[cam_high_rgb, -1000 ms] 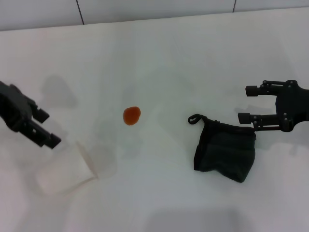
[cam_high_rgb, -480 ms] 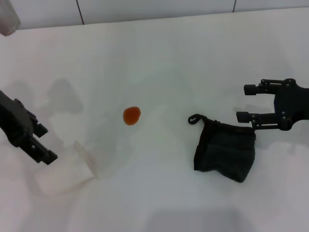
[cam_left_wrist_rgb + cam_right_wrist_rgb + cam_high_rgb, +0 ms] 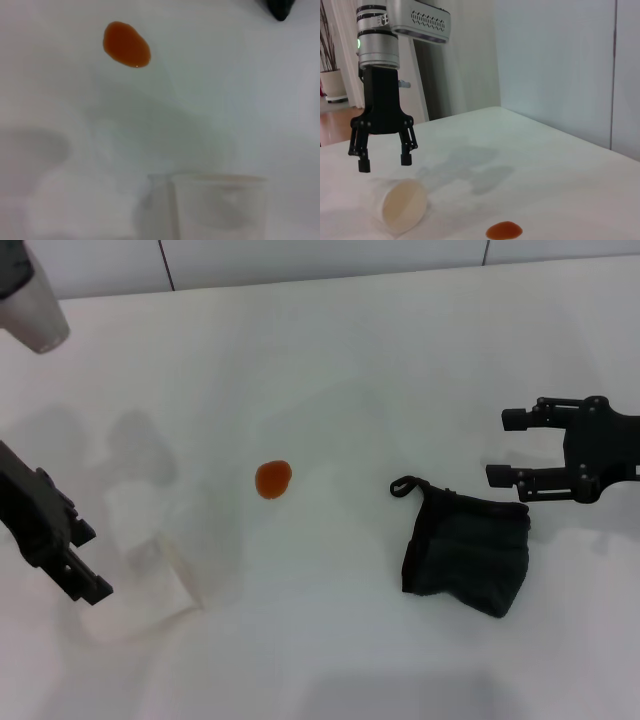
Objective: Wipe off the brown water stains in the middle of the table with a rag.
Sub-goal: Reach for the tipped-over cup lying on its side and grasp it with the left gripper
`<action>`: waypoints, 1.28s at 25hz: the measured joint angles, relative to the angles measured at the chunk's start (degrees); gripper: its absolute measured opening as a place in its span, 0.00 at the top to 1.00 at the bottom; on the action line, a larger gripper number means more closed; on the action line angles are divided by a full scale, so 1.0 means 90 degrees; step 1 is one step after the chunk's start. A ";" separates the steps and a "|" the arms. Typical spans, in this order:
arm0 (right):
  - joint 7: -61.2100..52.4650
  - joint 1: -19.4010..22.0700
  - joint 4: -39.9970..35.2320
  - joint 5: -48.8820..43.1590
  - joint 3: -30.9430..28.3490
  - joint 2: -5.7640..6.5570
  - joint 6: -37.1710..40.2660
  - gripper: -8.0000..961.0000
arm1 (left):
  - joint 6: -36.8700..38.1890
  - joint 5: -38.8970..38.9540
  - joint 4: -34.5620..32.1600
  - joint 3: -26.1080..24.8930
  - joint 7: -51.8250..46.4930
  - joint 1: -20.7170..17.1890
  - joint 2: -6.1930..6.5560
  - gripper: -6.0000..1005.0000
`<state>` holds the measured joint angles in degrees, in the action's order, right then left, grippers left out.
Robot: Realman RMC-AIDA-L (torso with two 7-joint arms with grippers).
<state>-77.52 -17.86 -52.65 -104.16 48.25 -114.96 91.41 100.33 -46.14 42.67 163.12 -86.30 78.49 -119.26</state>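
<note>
The brown water stain [image 3: 272,479] is a small orange-brown blot in the middle of the white table [image 3: 350,360]. It also shows in the left wrist view [image 3: 126,44] and the right wrist view [image 3: 504,230]. The dark rag [image 3: 465,553] lies crumpled to its right, its black loop pointing at the stain. My right gripper [image 3: 503,448] is open and empty, just beyond the rag's far right corner. My left gripper [image 3: 90,562] is open and empty at the left, over a tipped paper cup [image 3: 140,590]; the right wrist view shows it [image 3: 385,162] above the cup.
The white paper cup lies on its side at the front left, its mouth toward the stain [image 3: 402,206] [image 3: 217,205]. A grey cylindrical part [image 3: 30,300] shows at the far left corner. A wall borders the table's far edge.
My left gripper has drawn back toward the front left, away from the stain. My right gripper has shifted slightly away from the rag. The grey part has come into view at the far left.
</note>
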 joint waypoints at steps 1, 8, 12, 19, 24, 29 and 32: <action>-0.0002 0.0000 0.0000 0.0000 0.0000 -0.0002 -0.0002 0.19 | -0.0076 -0.0039 -0.0074 0.0000 -0.0058 -0.0003 -0.0003 0.16; -0.0006 -0.0004 0.0001 0.0003 0.0000 -0.0008 -0.0018 0.19 | -0.0660 -0.0330 -0.0819 0.0000 -0.0513 -0.0038 -0.0020 0.17; -0.0008 -0.0027 0.0007 0.0005 0.0000 -0.0009 -0.0028 0.19 | -0.0700 -0.0294 -0.0947 -0.0005 -0.0547 -0.0050 -0.0028 0.17; -0.0010 -0.0081 0.0061 0.0009 0.0000 -0.0010 -0.0087 0.19 | -0.0743 -0.0135 -0.1019 -0.0010 -0.0551 -0.0075 -0.0030 0.18; -0.0013 -0.0097 0.0083 0.0011 0.0000 -0.0018 -0.0099 0.19 | -0.0831 -0.0137 -0.1160 -0.0010 -0.0594 -0.0111 -0.0027 0.18; -0.0019 -0.0105 0.0088 0.0011 0.0000 -0.0020 -0.0099 0.19 | -0.0902 -0.0114 -0.1193 -0.0010 -0.0607 -0.0139 -0.0031 0.19; -0.0019 -0.0105 0.0099 0.0011 0.0000 -0.0020 -0.0099 0.19 | -0.0994 -0.0110 -0.1317 -0.0010 -0.0689 -0.0168 -0.0030 0.19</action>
<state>-77.69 -18.81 -51.75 -104.06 48.25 -115.14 90.52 91.39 -47.13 30.82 163.03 -92.50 76.98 -119.53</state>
